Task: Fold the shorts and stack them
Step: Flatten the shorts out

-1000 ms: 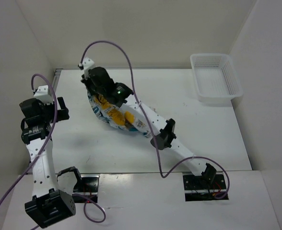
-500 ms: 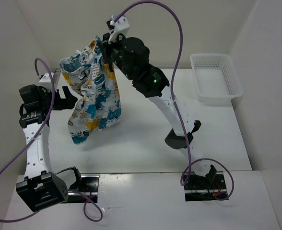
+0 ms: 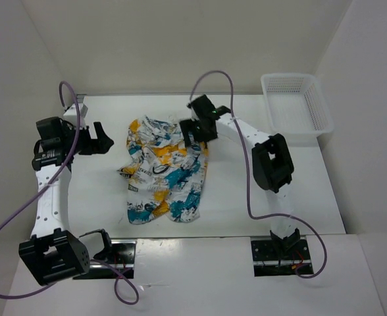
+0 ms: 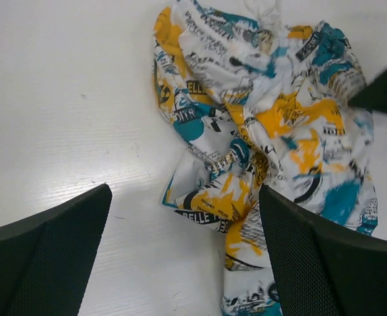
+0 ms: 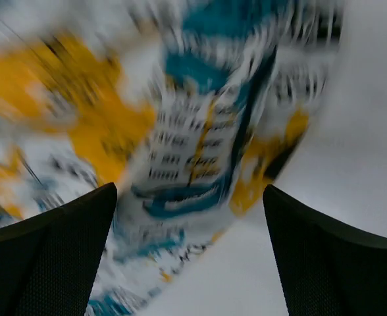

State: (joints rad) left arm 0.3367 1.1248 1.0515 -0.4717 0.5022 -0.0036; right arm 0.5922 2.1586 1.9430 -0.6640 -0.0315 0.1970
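In the right wrist view the shorts (image 5: pixel 180 164) are smeared with blur, their print unreadable.

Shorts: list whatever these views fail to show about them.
- Right wrist view: the shorts are motion-blurred; print and folds are unreadable.
- Left wrist view: the lower part is cut off by the bottom edge, and a dark finger covers some.
- Top view: the right gripper hides the far edge; waistband and legs cannot be told apart.
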